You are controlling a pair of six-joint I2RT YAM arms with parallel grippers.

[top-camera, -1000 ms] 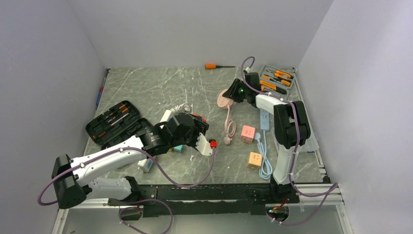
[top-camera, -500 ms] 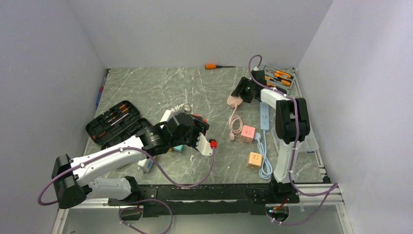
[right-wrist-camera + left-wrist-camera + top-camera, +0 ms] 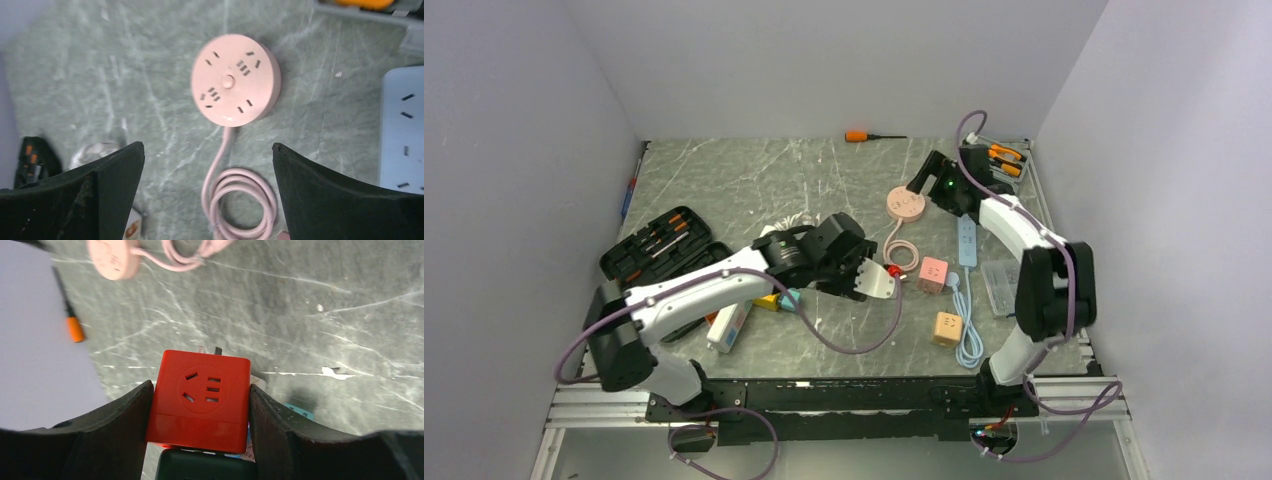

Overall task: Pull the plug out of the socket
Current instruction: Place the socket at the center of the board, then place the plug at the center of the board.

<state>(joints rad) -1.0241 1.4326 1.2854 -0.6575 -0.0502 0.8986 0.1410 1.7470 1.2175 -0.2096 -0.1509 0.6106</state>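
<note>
My left claw [image 3: 874, 280] grips the red cube socket [image 3: 202, 400] by its two sides, above the marbled surface [image 3: 310, 305]; two metal prongs [image 3: 218, 349] just peek over its far edge, the rest hidden behind the body. My right claw [image 3: 205, 150] hangs spread wide, holding nothing, over the round pink socket [image 3: 235, 79] lying flat on the surface. Its pink cord [image 3: 240, 202] coils nearer me, the end cut off at the frame's edge, so its plug cannot be made out
</note>
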